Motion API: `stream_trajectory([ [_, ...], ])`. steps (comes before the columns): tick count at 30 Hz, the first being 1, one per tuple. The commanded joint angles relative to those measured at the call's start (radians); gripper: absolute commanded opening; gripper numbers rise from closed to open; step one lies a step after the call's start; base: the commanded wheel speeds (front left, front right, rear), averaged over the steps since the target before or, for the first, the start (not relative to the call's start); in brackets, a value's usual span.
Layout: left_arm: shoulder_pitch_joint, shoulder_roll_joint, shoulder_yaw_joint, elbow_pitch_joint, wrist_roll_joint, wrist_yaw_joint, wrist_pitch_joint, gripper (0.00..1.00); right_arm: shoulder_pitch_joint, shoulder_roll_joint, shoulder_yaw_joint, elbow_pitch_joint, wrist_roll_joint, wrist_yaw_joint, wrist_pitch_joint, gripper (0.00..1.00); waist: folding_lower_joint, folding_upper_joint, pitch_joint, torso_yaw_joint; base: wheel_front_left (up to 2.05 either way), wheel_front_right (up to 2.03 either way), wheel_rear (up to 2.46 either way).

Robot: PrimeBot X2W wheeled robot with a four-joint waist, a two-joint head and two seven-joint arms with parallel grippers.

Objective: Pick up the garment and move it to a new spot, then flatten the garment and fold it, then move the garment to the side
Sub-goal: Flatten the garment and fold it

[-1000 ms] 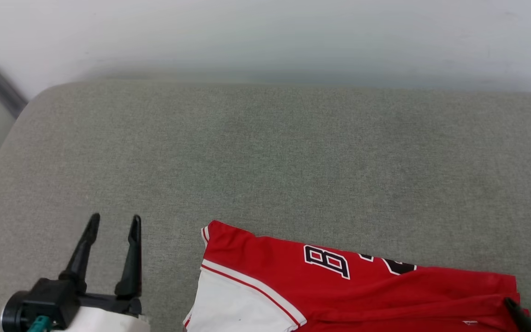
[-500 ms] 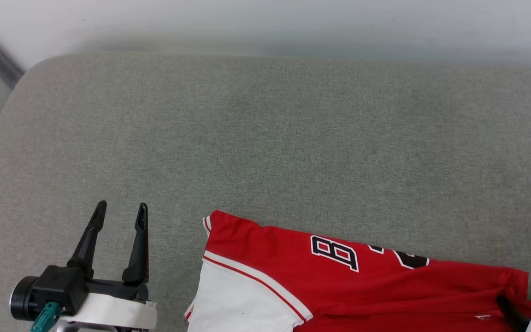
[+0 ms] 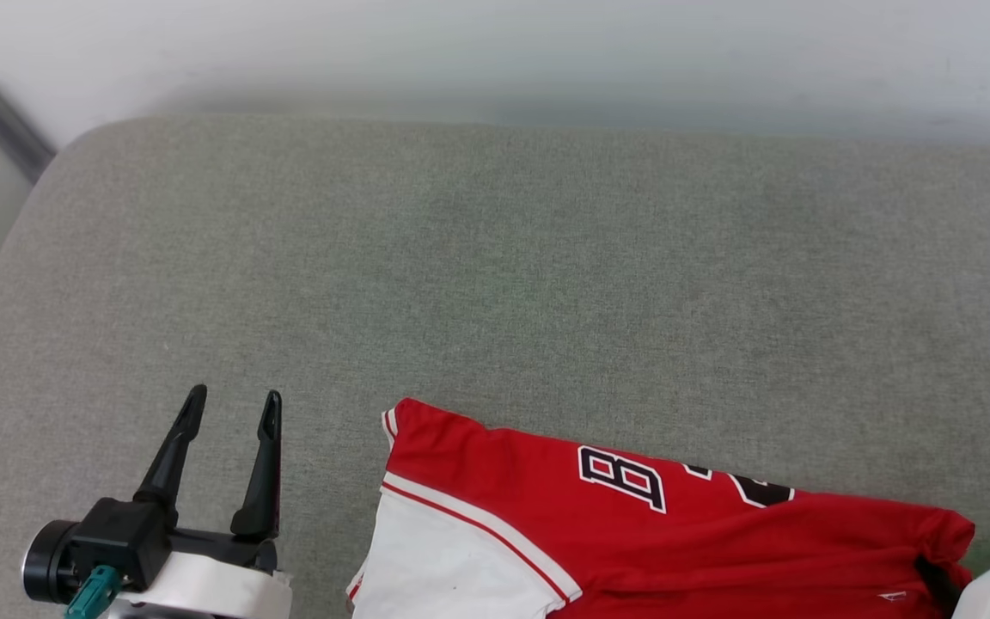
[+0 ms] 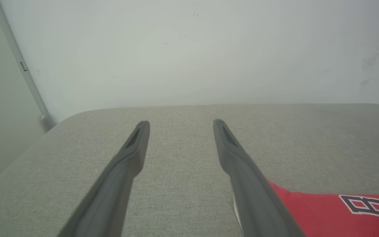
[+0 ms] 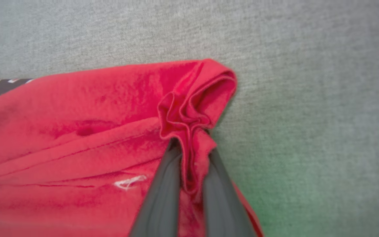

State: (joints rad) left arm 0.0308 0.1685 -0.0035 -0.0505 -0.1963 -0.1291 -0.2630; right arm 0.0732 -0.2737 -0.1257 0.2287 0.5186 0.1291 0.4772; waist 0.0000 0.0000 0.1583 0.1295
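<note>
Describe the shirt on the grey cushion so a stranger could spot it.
A wide grey cushion meets a pale wall. On its near side lies the garment: the only red thing, white-sleeved, black lettering, one corner pinched by the right gripper.
</note>
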Motion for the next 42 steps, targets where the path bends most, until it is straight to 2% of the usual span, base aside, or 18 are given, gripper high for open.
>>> stream_trajectory([
  [1,0.011,0.007,-0.005,0.002,0.001,-0.001,-0.002,1.00,0.016,0.009,0.005,0.027,-0.012,0.002,-0.010,0.00,0.0000,0.0000,-0.018,-0.008,0.00,0.00,0.00],
  [6,0.025,0.011,-0.009,0.000,-0.002,-0.001,-0.002,1.00,-0.013,-0.041,-0.067,0.020,-0.034,0.001,-0.047,0.00,0.0000,0.0000,-0.038,-0.018,0.00,0.00,0.00],
  [14,0.054,0.008,-0.008,0.016,-0.017,-0.001,-0.002,1.00,-0.036,-0.097,-0.173,0.058,-0.100,0.001,-0.045,0.00,0.0000,0.0000,-0.078,-0.036,0.00,0.00,0.00],
  [24,0.085,-0.001,0.001,0.016,-0.024,-0.001,-0.002,1.00,0.013,-0.090,-0.115,-0.053,-0.101,0.001,0.014,0.00,0.0000,0.0000,-0.129,-0.056,0.00,0.00,0.00],
  [28,0.099,-0.003,0.000,0.012,-0.024,-0.001,-0.002,1.00,0.047,-0.051,-0.073,-0.162,-0.066,0.001,0.075,0.00,0.0000,0.0000,-0.148,-0.062,0.00,0.00,0.00],
  [35,0.106,-0.011,-0.002,0.008,-0.019,-0.001,-0.002,1.00,0.094,0.057,0.021,-0.375,0.019,0.001,0.213,0.00,0.0000,0.0000,-0.157,-0.058,0.00,0.00,0.00],
  [39,0.105,-0.011,-0.004,0.016,-0.012,-0.001,-0.002,1.00,0.072,0.145,0.069,-0.436,0.063,0.001,0.273,0.00,0.0000,0.0000,-0.151,-0.048,0.00,0.00,0.00],
  [42,0.092,-0.018,0.003,0.025,-0.003,-0.001,-0.002,1.00,0.043,0.198,0.096,-0.434,0.087,0.002,0.302,0.00,0.0000,0.0000,-0.145,-0.037,0.00,0.00,0.00],
])
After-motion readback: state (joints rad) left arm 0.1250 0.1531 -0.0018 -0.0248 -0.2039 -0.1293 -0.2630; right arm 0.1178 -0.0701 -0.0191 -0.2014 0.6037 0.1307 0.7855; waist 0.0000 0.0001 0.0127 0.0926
